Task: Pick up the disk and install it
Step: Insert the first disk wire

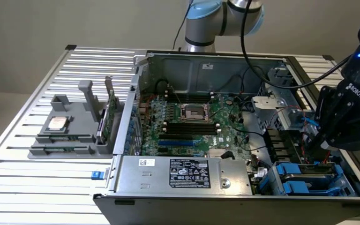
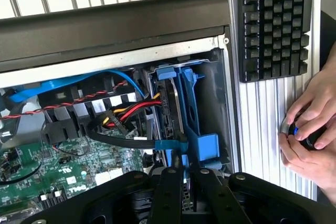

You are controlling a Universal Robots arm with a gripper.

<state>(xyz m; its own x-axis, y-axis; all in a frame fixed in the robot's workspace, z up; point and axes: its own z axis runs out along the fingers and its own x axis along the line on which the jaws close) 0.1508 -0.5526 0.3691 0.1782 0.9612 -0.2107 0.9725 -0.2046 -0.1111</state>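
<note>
1. Nearest in the wrist view, the hand has its two dark fingers drawn close together, held above the blue edge of the disk. I judge it clear of the carrier frame, not clenched on it.
2. The disk stands on edge in the drive bay at the corner of the computer case. It sits directly under the hand but clear of it, upright probably so it can slide down the bay's slot.
3. Just beside the bay, red, yellow and black cables and a blue cable cross over the green motherboard; they lie clear of the slot.
4. Beyond the case wall, on the slatted desk, lie a black keyboard and a person's hands cupped round a small device, likely steering the arm.
5. Farthest from the case, a grey fixture holds a silver chip and an upright green card.
</note>
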